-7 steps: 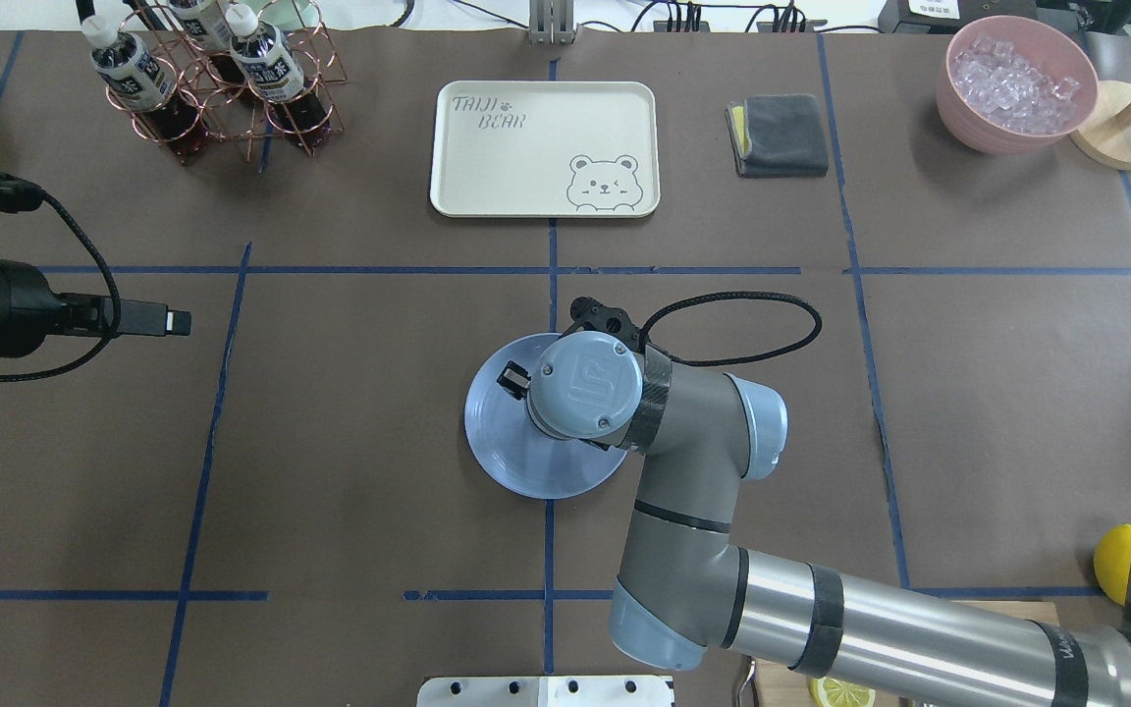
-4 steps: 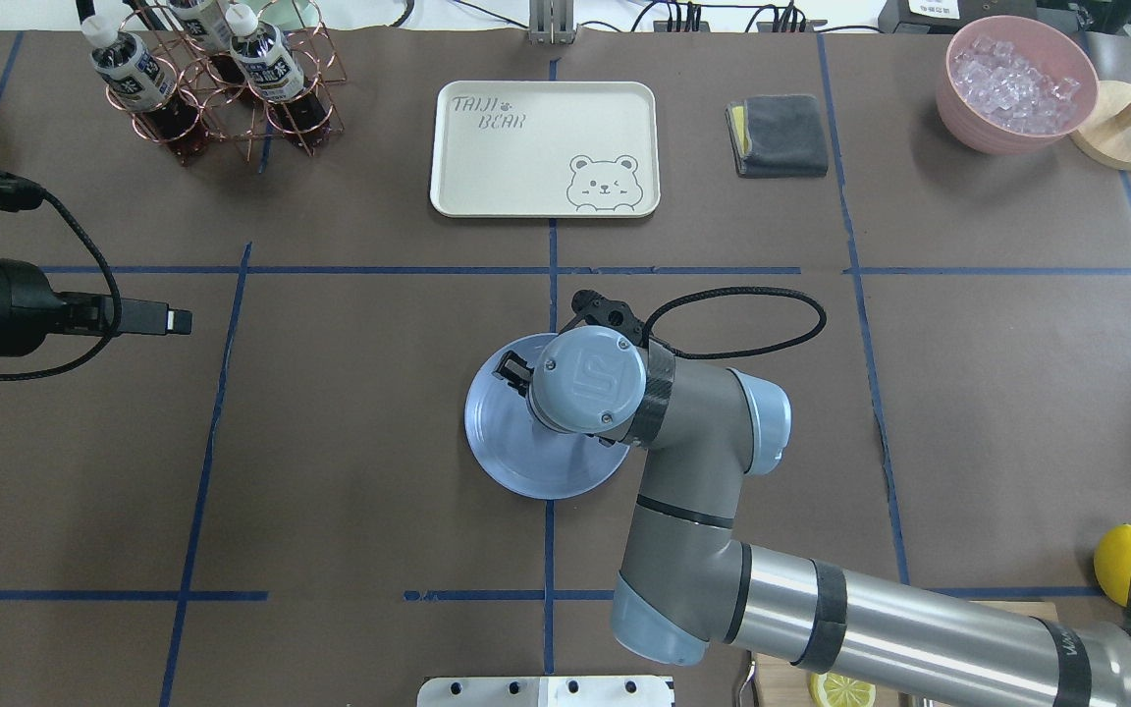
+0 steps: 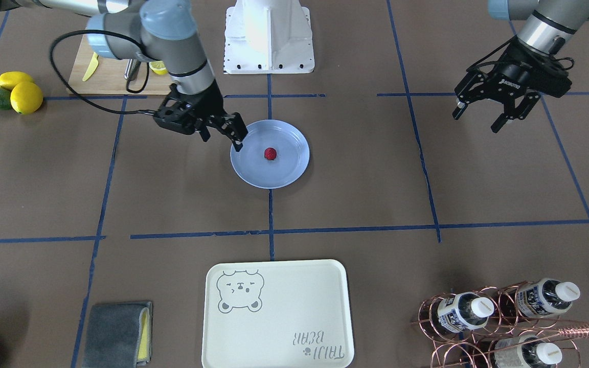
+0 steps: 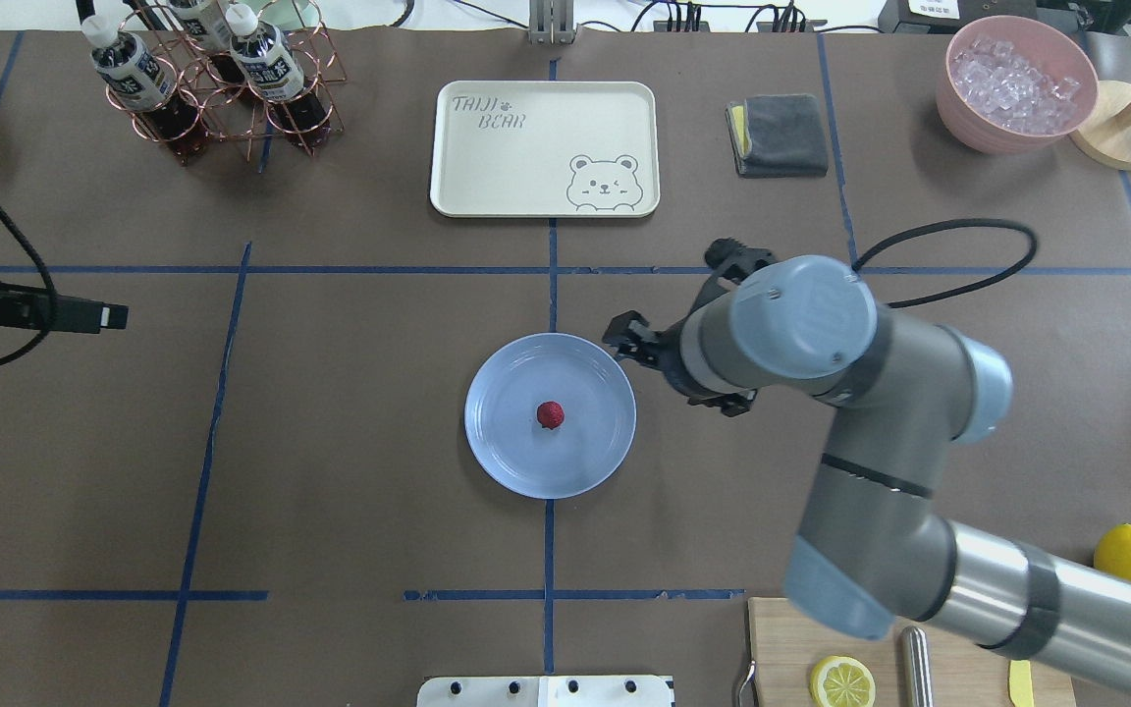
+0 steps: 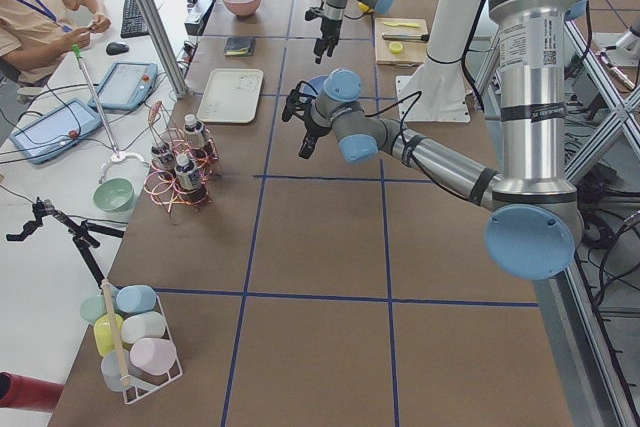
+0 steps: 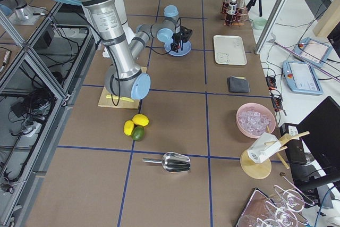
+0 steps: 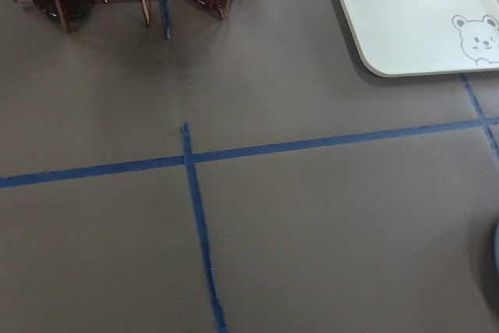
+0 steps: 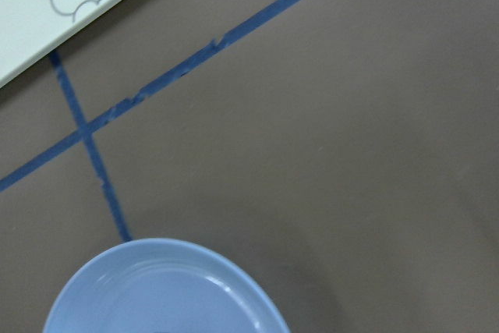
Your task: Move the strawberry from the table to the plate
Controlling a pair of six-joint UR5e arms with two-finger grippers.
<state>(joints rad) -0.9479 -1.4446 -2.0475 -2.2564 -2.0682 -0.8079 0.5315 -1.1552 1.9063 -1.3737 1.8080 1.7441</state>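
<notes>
The small dark-red strawberry (image 4: 550, 414) (image 3: 270, 153) lies near the middle of the light blue plate (image 4: 499, 447) (image 3: 287, 176), on the brown table (image 4: 350, 422) with blue tape lines. My right gripper (image 3: 222, 141) hangs open and holds nothing, just beside the plate's rim on the robot's right side. One of its fingertips (image 3: 238, 145) is over the rim. The right wrist view shows only the plate's edge (image 8: 156, 286). My left gripper (image 3: 480, 120) is open and holds nothing, far off to the robot's left.
A cream bear-print tray (image 4: 544, 147) sits beyond the plate. A copper rack of bottles (image 4: 222, 88), a grey cloth (image 4: 779, 135) and a pink bowl of ice (image 4: 1017, 83) line the far side. A cutting board (image 4: 791, 648) and lemons (image 3: 18, 92) lie near the right arm's base.
My right arm has pulled away from over the plate toward the right, uncovering the strawberry lying on it. The left arm has drawn back a little to the left.
</notes>
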